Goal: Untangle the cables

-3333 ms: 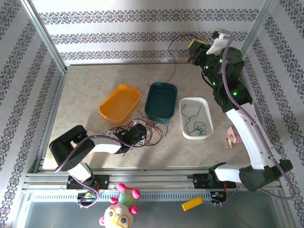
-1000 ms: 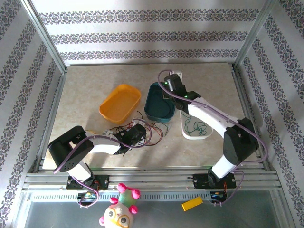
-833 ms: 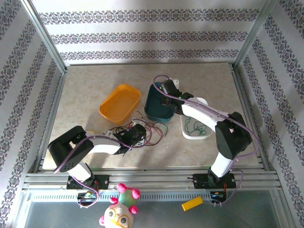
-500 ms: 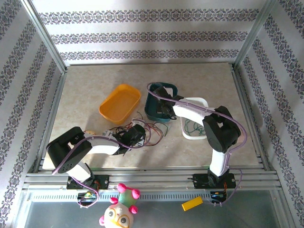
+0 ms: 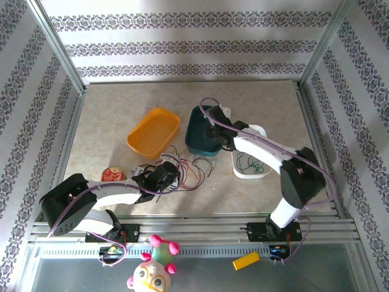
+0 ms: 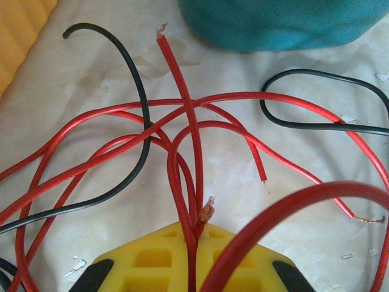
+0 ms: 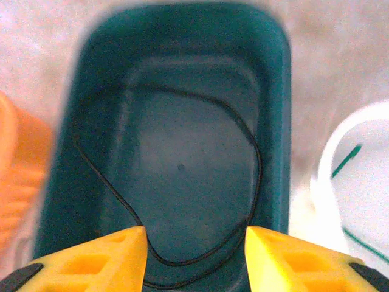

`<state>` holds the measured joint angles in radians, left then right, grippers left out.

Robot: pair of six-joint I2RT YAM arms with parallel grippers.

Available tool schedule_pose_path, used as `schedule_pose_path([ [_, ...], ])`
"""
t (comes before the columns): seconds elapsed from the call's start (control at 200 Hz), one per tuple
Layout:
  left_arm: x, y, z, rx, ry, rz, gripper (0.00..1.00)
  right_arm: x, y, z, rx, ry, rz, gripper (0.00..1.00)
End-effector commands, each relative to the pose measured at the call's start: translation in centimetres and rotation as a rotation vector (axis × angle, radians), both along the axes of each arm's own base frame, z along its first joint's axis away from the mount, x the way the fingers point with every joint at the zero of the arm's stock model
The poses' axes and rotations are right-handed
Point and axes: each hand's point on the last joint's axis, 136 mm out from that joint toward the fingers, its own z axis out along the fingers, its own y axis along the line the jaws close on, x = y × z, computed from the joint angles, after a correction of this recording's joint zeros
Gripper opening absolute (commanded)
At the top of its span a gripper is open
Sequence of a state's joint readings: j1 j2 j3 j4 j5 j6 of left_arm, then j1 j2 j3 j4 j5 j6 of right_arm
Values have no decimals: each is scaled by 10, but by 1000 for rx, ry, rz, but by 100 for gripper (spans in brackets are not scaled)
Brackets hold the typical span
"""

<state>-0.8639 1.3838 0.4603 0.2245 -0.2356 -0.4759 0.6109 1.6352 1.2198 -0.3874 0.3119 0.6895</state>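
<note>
Surface: beige table [image 5: 109, 115], patterned walls behind.
Surroundings: orange tray [image 5: 152, 131], teal tray [image 5: 200, 148] and white tray [image 5: 270, 155] stand in a row behind the tangle.
Cables [image 5: 185, 170]: on the table just before the teal tray, long axis left-right. Black strands cross the red.
Left gripper [image 6: 193, 237]: fingers pinch a red strand [image 6: 189, 121] that points toward the teal tray.
Right gripper [image 7: 194, 243]: fingers spread above the teal tray, over a black loop [image 7: 258, 164].

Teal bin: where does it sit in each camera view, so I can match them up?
Top external: teal bin mid-table, partly under the right arm.
Left wrist: the bin along the top edge, beyond the red wires.
Right wrist: the bin central, a black wire inside.
Shared landmark: orange bin on its left.
</note>
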Motion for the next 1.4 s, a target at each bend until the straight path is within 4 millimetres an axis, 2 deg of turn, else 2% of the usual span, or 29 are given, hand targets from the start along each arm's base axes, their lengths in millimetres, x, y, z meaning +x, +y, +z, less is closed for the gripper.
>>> schedule_pose_path([
  [0.0, 3, -4, 4, -23, -3, 10, 0, 0, -14, 46, 24, -138, -25, 48],
  [0.105, 4, -7, 4, -32, -2, 8, 0, -19, -12, 60, 61, -165, 29, 48],
  [0.195, 5, -8, 4, -34, -1, 5, 0, -45, 5, 51, 127, -135, 144, 48],
  [0.375, 8, -6, 7, 12, -14, -8, 0, -108, 55, -4, 187, 40, 400, 48],
  [0.465, 12, -4, 9, 45, -29, -20, 0, -129, 67, -32, 161, 116, 453, 47],
  [0.62, 12, -6, 6, 53, -19, -39, 0, -136, 66, -75, 152, 203, 405, 45],
  [0.79, 7, -7, -2, 55, 4, -63, 0, -140, 64, -101, 132, 266, 370, 41],
  [0.845, 5, -6, -5, 57, 4, -69, 0, -142, 63, -107, 126, 280, 364, 33],
  [0.934, 2, -2, -9, 60, 6, -70, 0, -145, 59, -111, 115, 297, 356, 8],
  [0.974, 2, -1, -11, 61, 8, -69, 0, -145, 56, -109, 109, 294, 347, 0],
  [1.054, 2, 1, -13, 68, 14, -66, 0, -146, 49, -97, 99, 265, 336, 0],
  [1.149, 4, 0, -16, 75, 12, -74, 0, -144, 39, -69, 97, 195, 330, 0],
  [1.244, 5, 2, -20, 97, 23, -60, 0, -143, 26, -33, 99, 104, 313, 0],
  [1.394, 1, 5, -28, 86, 47, -40, 0, -136, 2, 37, 110, -100, 273, 0],
])
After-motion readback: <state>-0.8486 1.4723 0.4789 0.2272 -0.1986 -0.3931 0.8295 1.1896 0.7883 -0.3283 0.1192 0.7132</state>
